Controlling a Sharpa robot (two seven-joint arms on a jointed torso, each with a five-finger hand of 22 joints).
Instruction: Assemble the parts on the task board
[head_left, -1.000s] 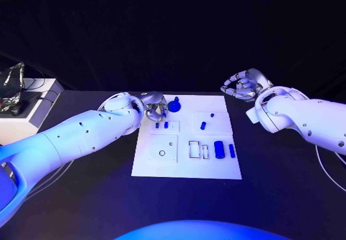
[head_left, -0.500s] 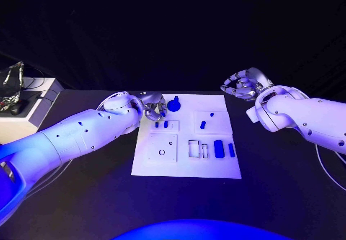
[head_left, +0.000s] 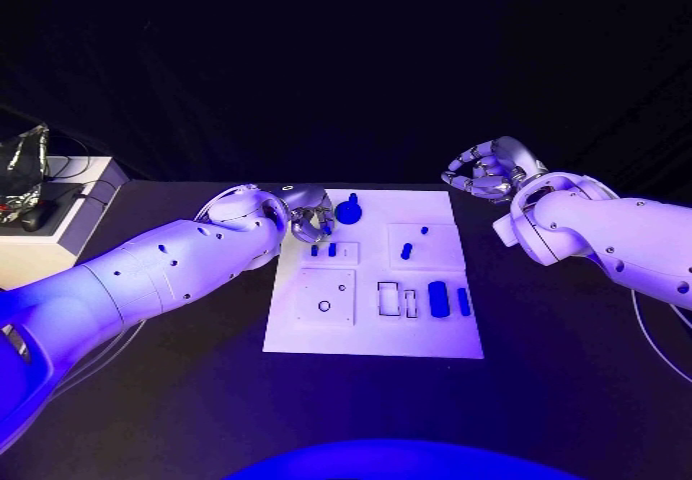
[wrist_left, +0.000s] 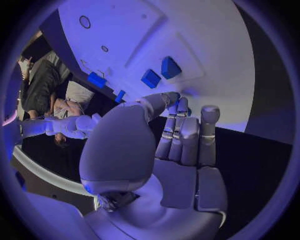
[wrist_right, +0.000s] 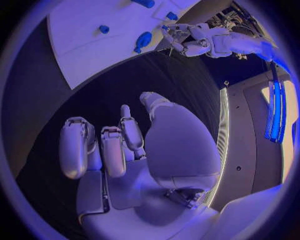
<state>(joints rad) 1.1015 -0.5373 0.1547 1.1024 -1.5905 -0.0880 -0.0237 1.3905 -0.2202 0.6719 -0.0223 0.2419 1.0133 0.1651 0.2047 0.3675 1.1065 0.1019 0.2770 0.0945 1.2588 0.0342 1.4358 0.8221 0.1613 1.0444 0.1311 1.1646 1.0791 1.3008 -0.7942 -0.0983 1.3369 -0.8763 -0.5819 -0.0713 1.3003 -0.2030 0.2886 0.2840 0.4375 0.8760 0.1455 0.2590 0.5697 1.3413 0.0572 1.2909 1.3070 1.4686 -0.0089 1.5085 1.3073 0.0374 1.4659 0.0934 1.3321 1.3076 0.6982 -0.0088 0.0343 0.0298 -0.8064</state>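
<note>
The white task board (head_left: 372, 330) lies in the middle of the black table. On it are a round blue part (head_left: 348, 211) near the far edge, two small blue pegs (head_left: 323, 250), a blue piece (head_left: 407, 250) in the middle and two blue bars (head_left: 449, 299) at the right. My left hand (head_left: 306, 215) hovers over the board's far-left corner, fingers drawn together against the thumb (wrist_left: 156, 102), with a small blue piece at their tips. The two pegs (wrist_left: 160, 73) lie just beyond its fingertips. My right hand (head_left: 488, 170) hangs over the bare table past the board's far-right corner, loosely curled fingers (wrist_right: 112, 150) apart and empty.
A white box (head_left: 58, 215) with dark objects on it stands at the table's left edge. Empty outlined slots (head_left: 392, 298) and a small round hole (head_left: 325, 305) mark the board's near half. Black tabletop surrounds the board on all sides.
My left hand has barely moved. The right hand and the parts have stayed where they were.
</note>
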